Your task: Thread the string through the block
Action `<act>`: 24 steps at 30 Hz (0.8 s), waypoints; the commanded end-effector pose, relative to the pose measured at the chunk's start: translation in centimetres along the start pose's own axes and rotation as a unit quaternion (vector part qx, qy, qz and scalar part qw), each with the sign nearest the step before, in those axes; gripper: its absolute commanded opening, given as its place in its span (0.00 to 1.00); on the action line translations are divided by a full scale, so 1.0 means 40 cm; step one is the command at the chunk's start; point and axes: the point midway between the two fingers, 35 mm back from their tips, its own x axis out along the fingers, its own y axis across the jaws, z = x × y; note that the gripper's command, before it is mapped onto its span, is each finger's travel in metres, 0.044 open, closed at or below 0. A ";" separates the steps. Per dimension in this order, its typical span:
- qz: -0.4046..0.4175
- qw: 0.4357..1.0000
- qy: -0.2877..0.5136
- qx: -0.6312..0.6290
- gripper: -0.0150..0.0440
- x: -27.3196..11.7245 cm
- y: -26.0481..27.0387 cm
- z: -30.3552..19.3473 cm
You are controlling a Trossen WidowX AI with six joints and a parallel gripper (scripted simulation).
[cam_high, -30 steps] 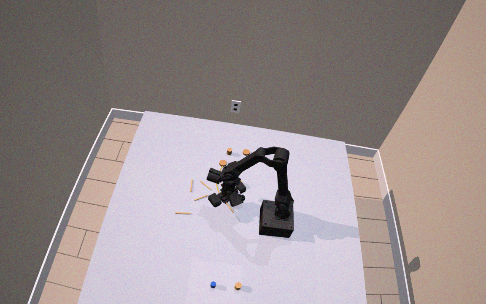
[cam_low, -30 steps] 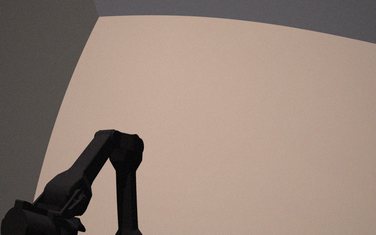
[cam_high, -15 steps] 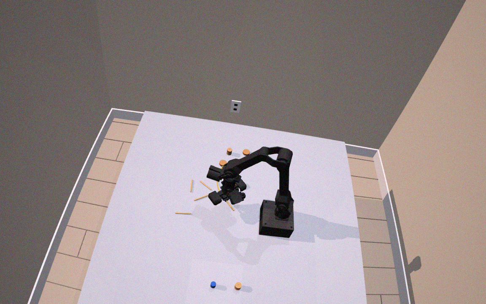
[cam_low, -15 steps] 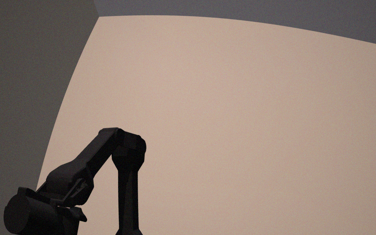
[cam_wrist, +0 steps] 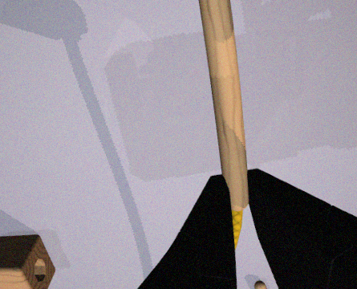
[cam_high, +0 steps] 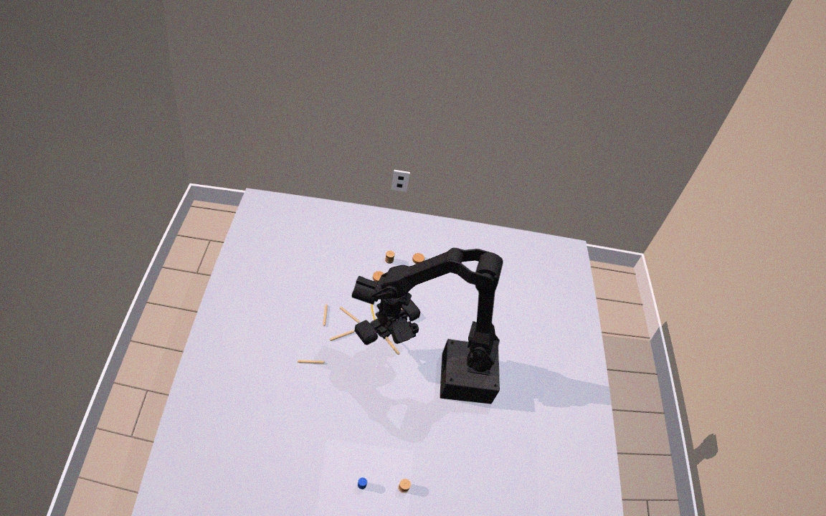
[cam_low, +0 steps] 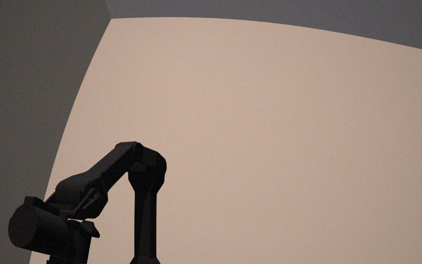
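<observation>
My gripper (cam_wrist: 235, 185) is shut on the wooden stick (cam_wrist: 226, 80) (cam_high: 393, 346), close to its string end. In the wrist view the stick points up and away, with its shadow well to the left, so it is off the table. The yellow string (cam_wrist: 237, 225) (cam_high: 372, 312) runs back from the stick's end between the fingers. The wooden block (cam_wrist: 6, 258) sits at the lower left of the wrist view, its hole facing right; the arm hides it in the top view. The round wooden button (cam_high: 377, 276) is partly behind the arm. The exterior view shows only arm parts.
Loose sticks (cam_high: 325, 314) (cam_high: 348, 314) (cam_high: 341, 335) (cam_high: 310, 362) lie left of the gripper. A small wooden cylinder (cam_high: 389, 256) and a round disc (cam_high: 418, 258) stand behind the arm. A blue cylinder (cam_high: 362, 482) and another wooden cylinder (cam_high: 404, 485) are at the front.
</observation>
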 end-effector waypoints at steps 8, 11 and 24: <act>0.000 1.000 -0.002 0.002 0.25 -0.016 0.001 -0.003; 0.000 1.000 -0.007 0.005 0.25 -0.022 0.002 -0.010; 0.003 1.000 -0.029 0.008 0.25 -0.051 0.009 -0.043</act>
